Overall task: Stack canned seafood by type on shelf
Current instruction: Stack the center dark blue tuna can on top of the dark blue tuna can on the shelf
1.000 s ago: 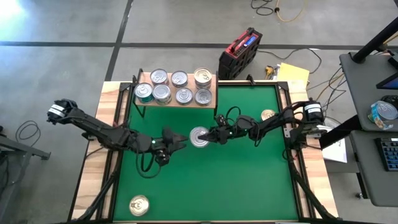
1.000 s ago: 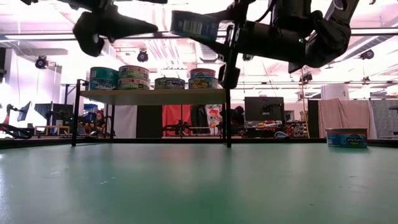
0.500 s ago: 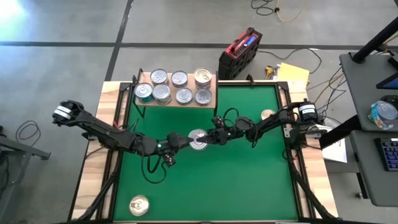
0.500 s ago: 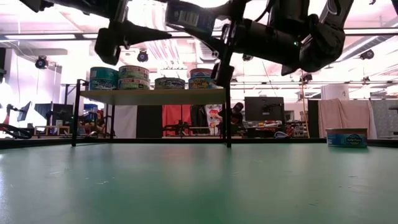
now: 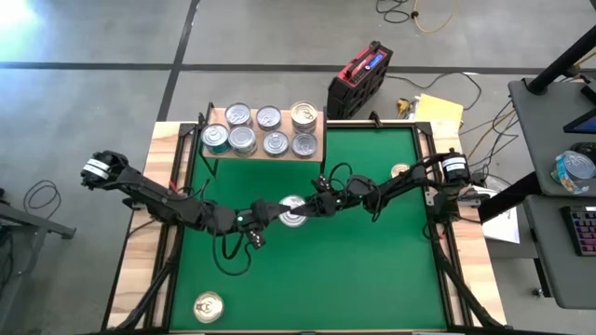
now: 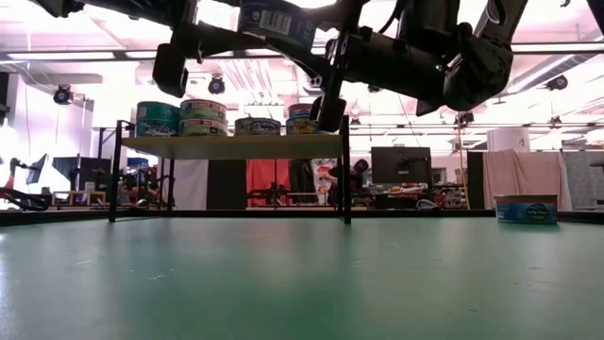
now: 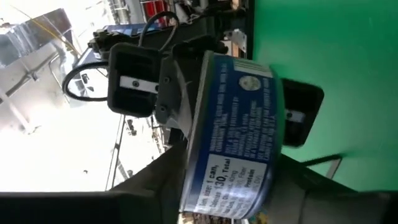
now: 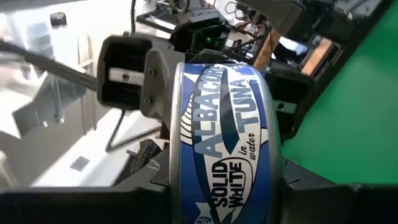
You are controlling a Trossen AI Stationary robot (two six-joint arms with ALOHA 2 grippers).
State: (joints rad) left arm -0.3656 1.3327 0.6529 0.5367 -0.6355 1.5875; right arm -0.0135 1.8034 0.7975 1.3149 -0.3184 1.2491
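A blue-labelled tuna can [image 5: 292,211] hangs over the middle of the green mat [image 5: 372,279], its silver lid up; it also shows in the low view [image 6: 278,19]. My left gripper [image 5: 282,213] reaches it from the left and my right gripper [image 5: 305,208] from the right, both shut on it. The shelf [image 5: 259,156] stands at the mat's far left on black legs, with several cans on its board [image 6: 231,146]. My left gripper pinches the can's two flat ends [image 8: 176,93] between its fingers [image 8: 124,74], on the can's left side. It comes in about level from the table's left. The can is clear of the mat, nearly level. My right gripper pinches the same two flat ends [image 7: 199,93] between its fingers [image 7: 132,81], on the can's right side. It comes in from the table's right, roughly level. The can's blue side wall stands free between the two grippers.
A gold-topped can [image 5: 208,306] lies on the mat near the front left. Another can [image 5: 402,172] sits by the mat's right edge, also seen in the low view [image 6: 526,209]. The wooden table frame [image 5: 163,186] borders the mat.
My left gripper has moved toward the table's right to the can, rolled its wrist, and brought its fingers onto the can's flat ends. My right gripper has kept its hold and carried the can slightly toward the table's left.
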